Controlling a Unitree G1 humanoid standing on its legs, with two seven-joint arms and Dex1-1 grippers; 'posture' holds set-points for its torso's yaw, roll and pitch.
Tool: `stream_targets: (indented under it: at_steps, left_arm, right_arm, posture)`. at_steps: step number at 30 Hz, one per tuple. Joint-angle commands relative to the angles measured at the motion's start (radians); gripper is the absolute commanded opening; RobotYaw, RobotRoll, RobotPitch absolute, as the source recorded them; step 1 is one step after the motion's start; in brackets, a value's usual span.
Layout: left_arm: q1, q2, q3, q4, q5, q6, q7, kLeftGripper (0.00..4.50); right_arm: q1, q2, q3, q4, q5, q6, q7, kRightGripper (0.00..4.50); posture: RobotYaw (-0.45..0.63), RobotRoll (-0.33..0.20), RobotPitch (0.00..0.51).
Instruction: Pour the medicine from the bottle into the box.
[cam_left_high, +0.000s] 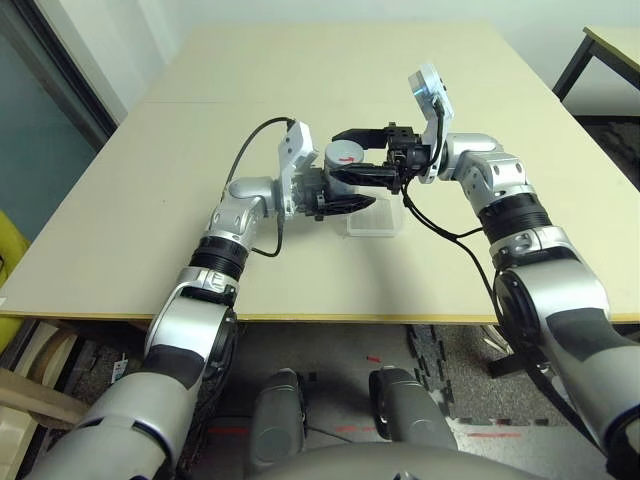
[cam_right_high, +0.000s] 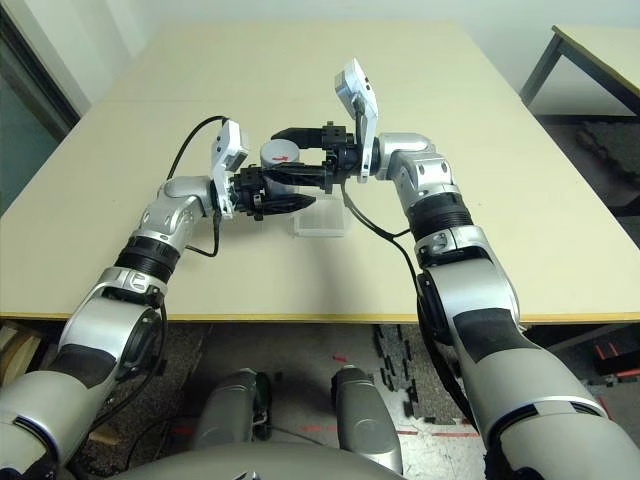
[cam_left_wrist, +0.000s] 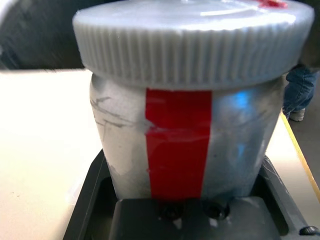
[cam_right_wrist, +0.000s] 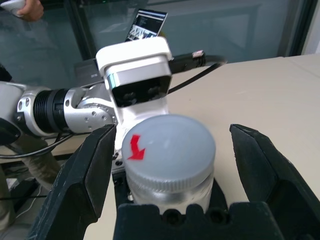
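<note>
My left gripper (cam_left_high: 338, 188) is shut on the bottle (cam_left_high: 338, 168), a silvery-grey cylinder with a red stripe (cam_left_wrist: 177, 145), and holds it upright above the table. A ribbed grey cap (cam_right_wrist: 170, 150) with a red arrow closes its mouth. From the other side, my right gripper (cam_left_high: 340, 157) stands open, one black finger (cam_right_wrist: 80, 185) on each side of the cap and neither touching it. The box (cam_left_high: 380, 225), a clear shallow tray, lies on the table just below and to the right of the bottle. The medicine is hidden inside the bottle.
The beige table (cam_left_high: 150, 180) stretches wide on all sides of the box. A second table (cam_left_high: 612, 45) stands at the far right. A person's hand (cam_right_wrist: 25, 7) shows beyond the table, and a person's leg (cam_left_wrist: 300, 90) stands past its edge.
</note>
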Motion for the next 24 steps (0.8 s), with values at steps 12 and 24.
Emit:
stream_targets:
  at_steps: [12,24]
  left_arm:
    - [-0.012,-0.015,0.005,0.013,0.014,-0.01,-0.013,2.7]
    - [-0.012,-0.01,0.023,-0.002,-0.003,0.015,-0.004,2.7]
  right_arm:
    - [-0.036,0.021,-0.019,0.053,-0.036,-0.036,-0.065,4.5]
    - [-0.037,-0.027,-0.027,0.14,-0.071,-0.094,-0.082,4.5]
  posture:
    - [-0.22,0.0,0.047]
    - [-0.21,0.0,0.052]
